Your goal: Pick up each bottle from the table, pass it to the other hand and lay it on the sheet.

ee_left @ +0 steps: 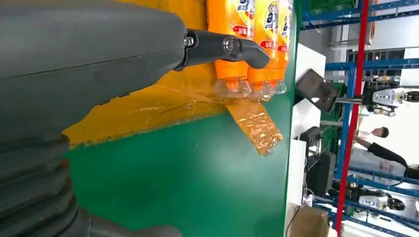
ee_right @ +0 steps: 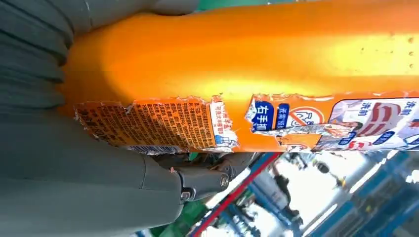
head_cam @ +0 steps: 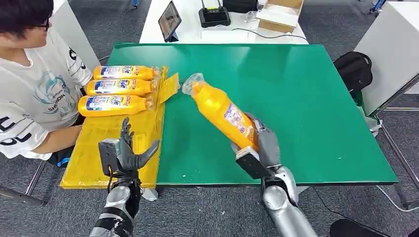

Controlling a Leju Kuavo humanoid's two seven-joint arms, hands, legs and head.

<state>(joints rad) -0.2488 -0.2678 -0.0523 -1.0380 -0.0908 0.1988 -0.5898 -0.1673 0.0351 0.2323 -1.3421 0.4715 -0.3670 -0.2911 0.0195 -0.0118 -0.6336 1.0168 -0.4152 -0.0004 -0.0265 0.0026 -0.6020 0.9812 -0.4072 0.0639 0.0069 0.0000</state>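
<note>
Holding an orange bottle [head_cam: 221, 111] by its base end, the right robot hand [head_cam: 257, 143] has it lifted off the green table [head_cam: 306, 98], tilted, clear cap pointing up and toward the yellow sheet [head_cam: 94, 148]. Right wrist view: fingers [ee_right: 202, 180] wrapped under the bottle body, torn label facing the camera. Left robot hand [head_cam: 123, 153] released, fingers apart and upright, nothing in it, hovering over the near part of the sheet. Three matching bottles [head_cam: 118, 89] lie side by side at the sheet's far end, caps toward the table's middle. A seated person [head_cam: 29, 84] is close beside the sheet.

Judged step: handover to the left robot hand not yet made; the two are well apart.

Risks:
- Grip sits at one end, so the long free end could lever the bottle loose during the pass.
- Smooth body with a peeling label may slip if the left robot hand closes late or the right lets go early.
- A loose sheet flap [ee_left: 254, 126] near the caps could snag.
- A careless laydown could knock the row and start it rolling.
</note>
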